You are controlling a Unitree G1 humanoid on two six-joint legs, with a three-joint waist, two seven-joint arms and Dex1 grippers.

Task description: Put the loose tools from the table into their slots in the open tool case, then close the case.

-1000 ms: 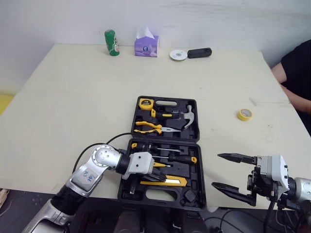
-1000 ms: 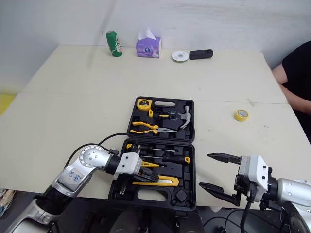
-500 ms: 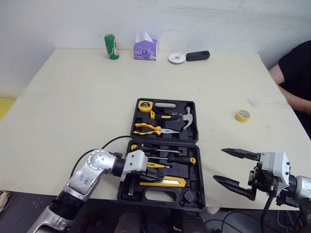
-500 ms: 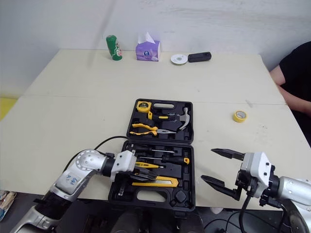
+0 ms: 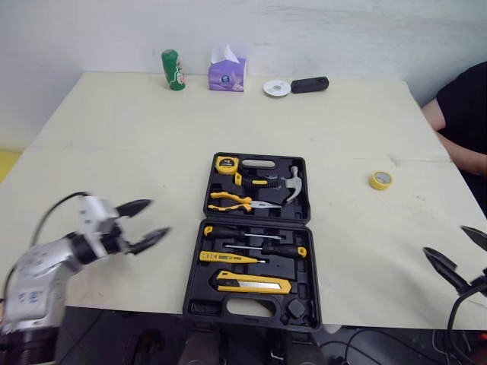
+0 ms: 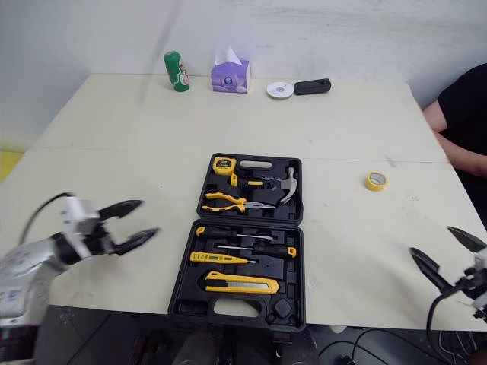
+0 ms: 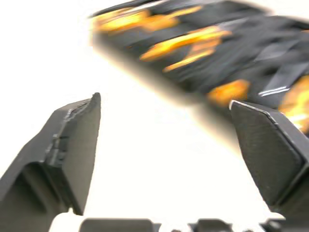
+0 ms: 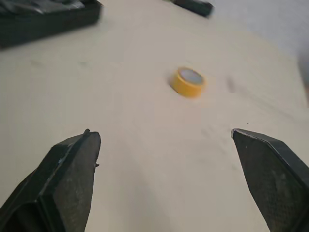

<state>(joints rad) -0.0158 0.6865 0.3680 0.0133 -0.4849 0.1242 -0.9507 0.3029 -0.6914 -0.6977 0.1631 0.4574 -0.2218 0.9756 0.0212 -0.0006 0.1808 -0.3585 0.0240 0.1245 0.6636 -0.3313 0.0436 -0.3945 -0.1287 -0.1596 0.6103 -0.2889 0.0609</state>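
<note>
- Hovering over the table (image 5: 137, 129) to the left of the tool case (image 5: 199, 308), the left gripper (image 5: 158, 217) has its two black fingers spread apart, grasping nothing.
- Near the table's front right corner, the right gripper (image 6: 431, 240) also stands released, with its fingers wide apart and nothing between them.
- The tool case lies open at the middle of the table, close to the front edge, with its lid flat behind the base.
- In the lid sit a yellow tape measure (image 5: 227, 162), a hammer (image 5: 294, 182) and yellow-handled pliers (image 5: 232, 200).
- In the base lie a black-handled screwdriver (image 5: 285, 249), a yellow screwdriver (image 5: 221, 258) and a yellow utility knife (image 5: 253, 285).
- A yellow tape roll (image 5: 382, 179) lies loose on the table, well to the right of the case; in the right wrist view it sits ahead of the spread fingers (image 8: 67, 174).
- Along the far edge stand a green can (image 5: 173, 69), a purple tissue box (image 5: 227, 72), a white disc (image 5: 277, 87) and a black device (image 5: 310, 84).
- A person's arm (image 5: 464, 114) in a black sleeve rests at the table's right side.
</note>
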